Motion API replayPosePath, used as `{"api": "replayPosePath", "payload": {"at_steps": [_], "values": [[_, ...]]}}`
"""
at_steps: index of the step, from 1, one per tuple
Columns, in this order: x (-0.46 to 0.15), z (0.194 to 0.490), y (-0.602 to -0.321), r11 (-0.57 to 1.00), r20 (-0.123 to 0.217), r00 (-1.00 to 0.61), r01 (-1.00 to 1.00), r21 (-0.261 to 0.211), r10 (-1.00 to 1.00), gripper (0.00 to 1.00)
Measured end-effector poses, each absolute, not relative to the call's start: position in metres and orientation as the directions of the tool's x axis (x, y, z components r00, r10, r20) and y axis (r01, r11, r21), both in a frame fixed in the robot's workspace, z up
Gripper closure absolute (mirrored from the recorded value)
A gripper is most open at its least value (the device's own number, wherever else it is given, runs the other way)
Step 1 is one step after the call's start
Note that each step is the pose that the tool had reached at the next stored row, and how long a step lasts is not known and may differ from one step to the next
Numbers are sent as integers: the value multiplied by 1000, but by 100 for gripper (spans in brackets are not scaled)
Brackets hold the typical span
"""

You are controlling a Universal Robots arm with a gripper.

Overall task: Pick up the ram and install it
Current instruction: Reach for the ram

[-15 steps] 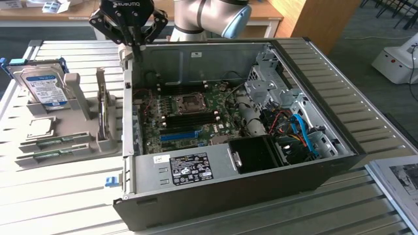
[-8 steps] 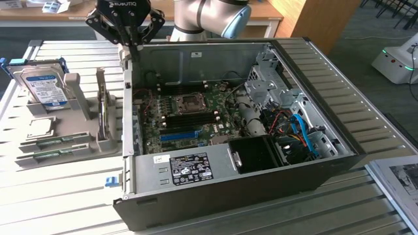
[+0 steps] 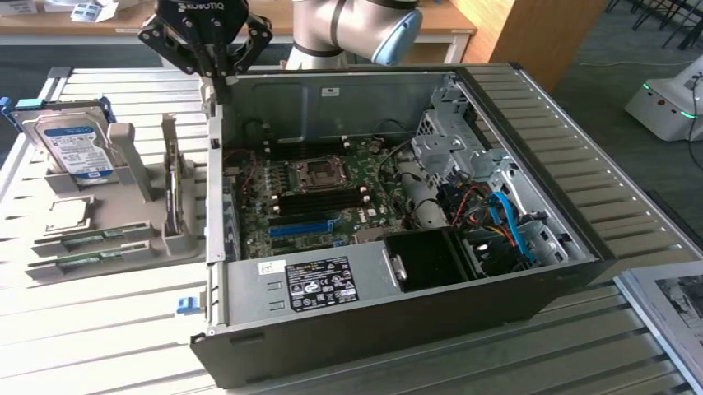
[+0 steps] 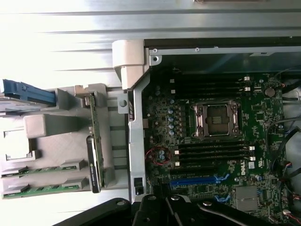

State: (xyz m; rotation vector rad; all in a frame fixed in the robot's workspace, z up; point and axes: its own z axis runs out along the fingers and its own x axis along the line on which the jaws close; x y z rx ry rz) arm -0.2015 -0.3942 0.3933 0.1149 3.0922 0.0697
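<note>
Pale slatted tabletop [image 3: 99,329] carries an open computer case [image 3: 363,329] lying on its side, its dark wall nearest in the exterior view. Just behind that wall sits the power supply [image 3: 318,284] with a black-and-white label, and beside it, toward the exterior view's right, a black fan shroud [image 3: 434,259]. Farther in lies the green motherboard [image 3: 363,206], with a long blue slot [image 3: 302,228], then the square processor socket [image 3: 318,173] flanked by rows of dark memory slots.

Outside the case, on the exterior view's left, stands a grey holder [image 3: 132,247]. The ram [image 3: 99,237] stands on its long edge in one of its near grooves, a thin green stick, with a second like stick [image 3: 94,257] just in front of it; the wrist view shows both side by side [image 4: 42,168]. Behind them in the holder a silver hard drive [image 3: 77,148] with a blue-white label leans upright.

Farther back, the gripper [image 3: 223,78] hangs over the case's far corner on the exterior view's left, well apart from the ram. Its black fingers are clenched together, grasping nothing. Beyond it rise the grey arm [image 3: 351,29] and a wooden desk [image 3: 439,33].
</note>
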Motion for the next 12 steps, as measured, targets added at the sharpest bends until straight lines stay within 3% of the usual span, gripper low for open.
{"api": "replayPosePath", "payload": {"at_steps": [12], "values": [[-214,393,-394,996,-46,-996,73,47,75,90]]}}
